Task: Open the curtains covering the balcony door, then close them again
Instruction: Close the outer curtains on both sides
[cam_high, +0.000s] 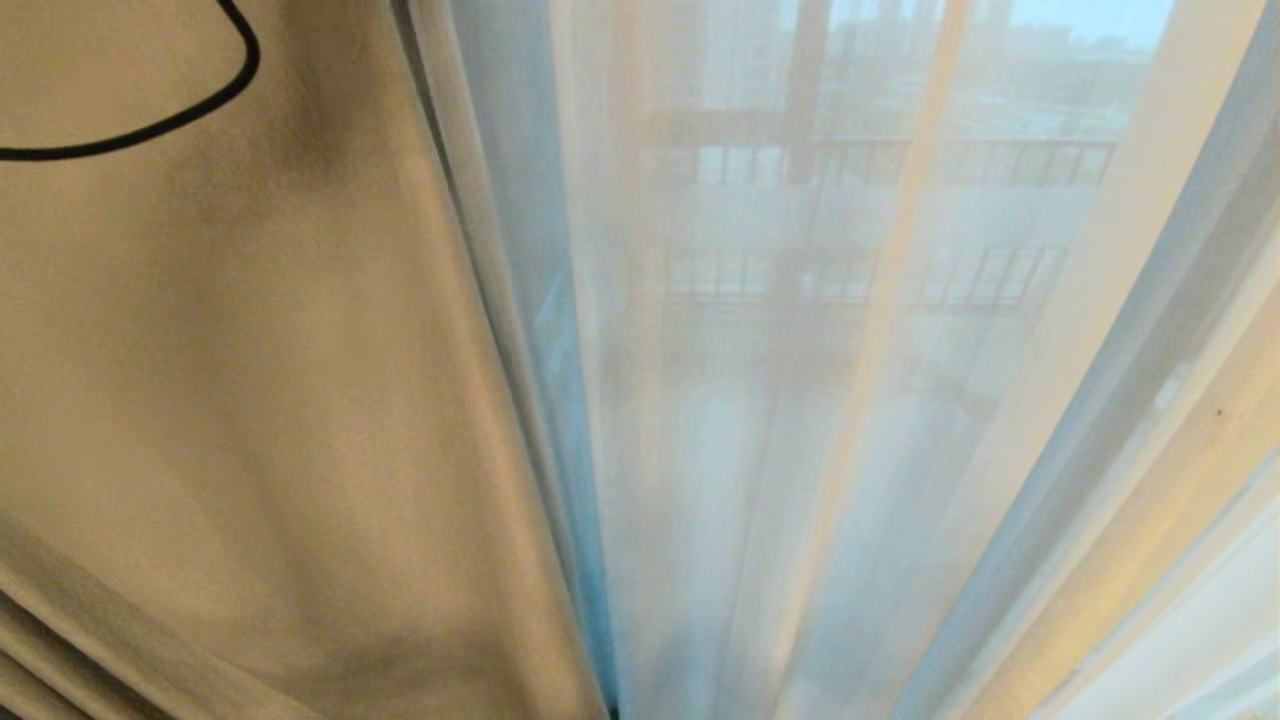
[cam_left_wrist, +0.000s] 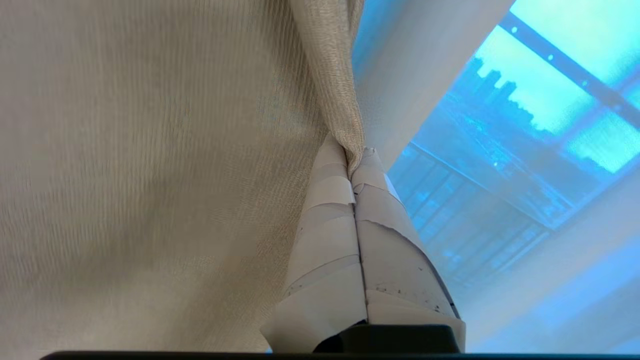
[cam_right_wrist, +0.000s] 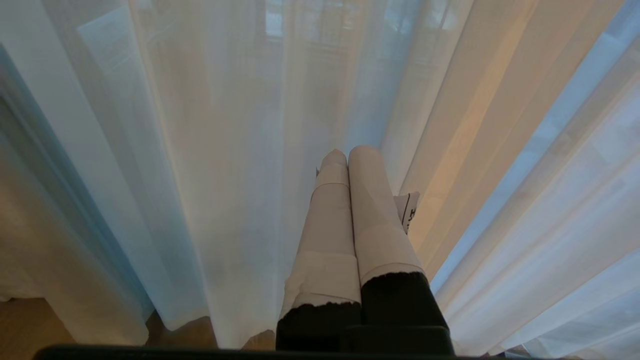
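Observation:
The heavy beige drape fills the left of the head view, and white sheer curtains hang to its right. Behind the sheers the balcony door shows faintly as a dark frame. In the left wrist view my left gripper is shut on the drape's edge, with the woven cloth pinched between its taped fingertips. My right gripper is shut with nothing in it and points at the sheer folds, apart from them. Neither arm shows in the head view.
A thin black cable loops across the drape at the upper left. A dark balcony railing shows through the sheers. Beside the left gripper, glass and railing show past the drape's edge. A strip of wooden floor lies below the sheers.

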